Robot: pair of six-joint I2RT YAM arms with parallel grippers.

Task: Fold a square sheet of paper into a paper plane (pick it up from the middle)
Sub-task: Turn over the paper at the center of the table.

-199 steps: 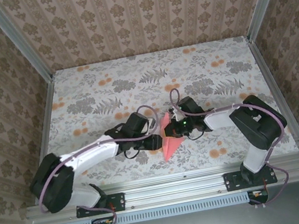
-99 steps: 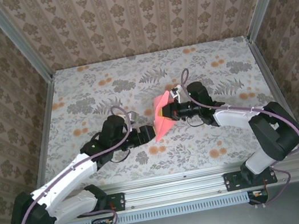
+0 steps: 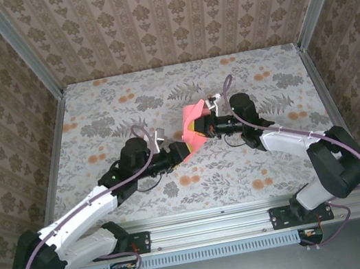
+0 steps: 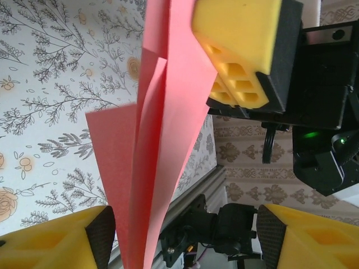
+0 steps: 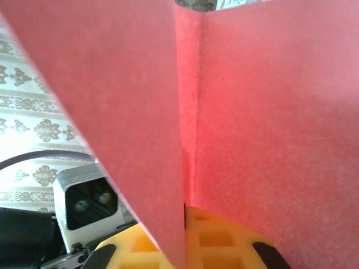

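My right end effector (image 3: 206,130) pinches the paper plane (image 3: 192,122), held above the counter (image 3: 275,159) near its centre. At the plane's 7 o'clock tip my left end effector (image 3: 178,153) gapes wide. Closing off-crease could crumple the folds or yank it free.

Both arms reach inward above the table's (image 3: 92,108) middle, wrists facing. The left gripper (image 3: 175,152) gapes wide; the right gripper (image 3: 202,130) pinches the paper plane (image 3: 194,113).

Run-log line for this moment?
right gripper: shut on paper plane | left gripper: open, straddling its lower end | paper plane: held off table
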